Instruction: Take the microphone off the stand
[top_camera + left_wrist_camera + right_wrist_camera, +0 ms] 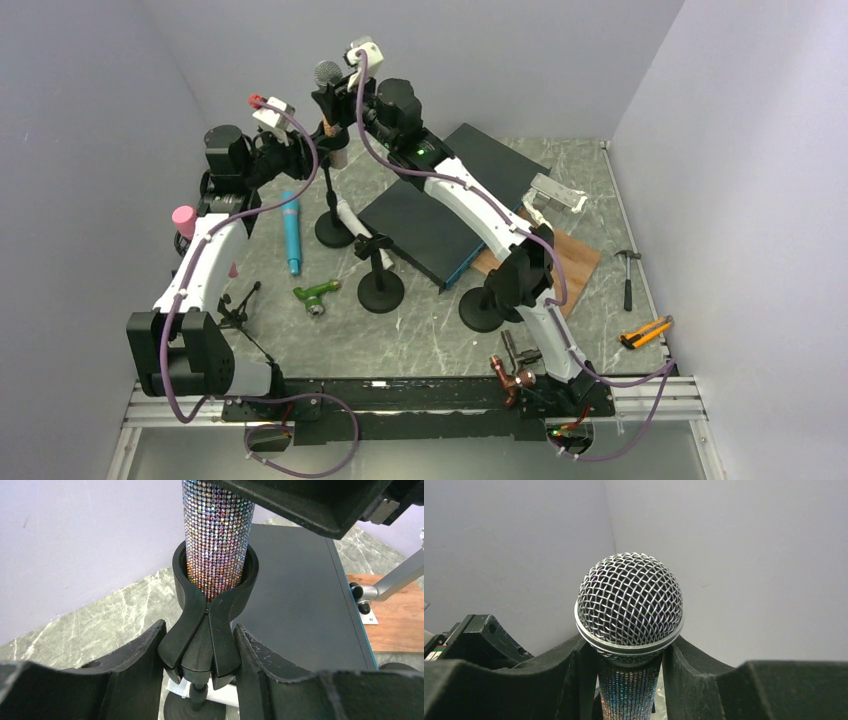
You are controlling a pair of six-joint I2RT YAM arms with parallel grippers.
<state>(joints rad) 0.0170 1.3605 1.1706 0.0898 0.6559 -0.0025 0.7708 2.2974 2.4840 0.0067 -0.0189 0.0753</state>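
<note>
Microphone (629,605) sits in the clip (207,625) of its stand (334,232) near the desk's (440,320) far-left corner; right hand (626,652) clamps its body, left hand (198,645) grips the clip. Lift-out remains.

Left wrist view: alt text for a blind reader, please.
A rhinestone-covered microphone stands in a black stand clip. The left gripper has its jaws against both sides of the clip. A dark flat box lies behind.
</note>
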